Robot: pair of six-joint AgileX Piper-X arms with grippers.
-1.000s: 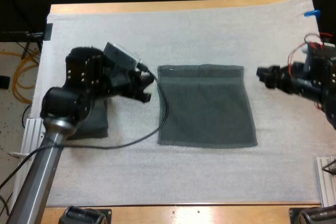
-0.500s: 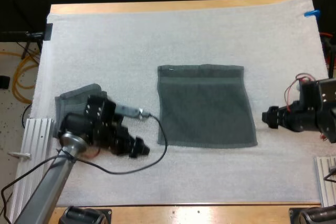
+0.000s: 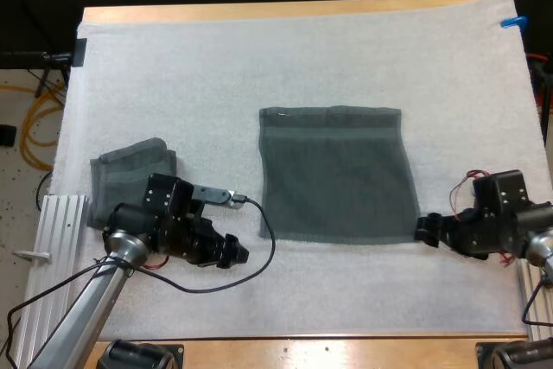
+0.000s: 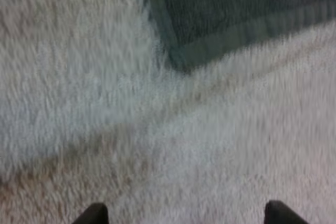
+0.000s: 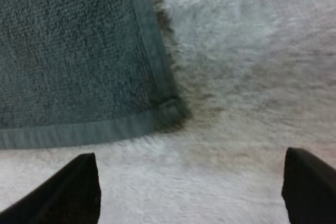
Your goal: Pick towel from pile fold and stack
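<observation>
You are hovering the left gripper and right gripper, fingers spread and empty, with the soft, light towel lying just ahead of them, its hemmed near corners being the places to pinch.

Bright, even light — shadows faint and soft.

Bench: wooden, its pale edge showing along the far and near sides.
Mat: white, fleecy, covering nearly the whole bench top.
On the mat: flat towel, dark grey-green, spread open near the middle; folded towel, same colour, near the left edge, well apart from the first.
</observation>
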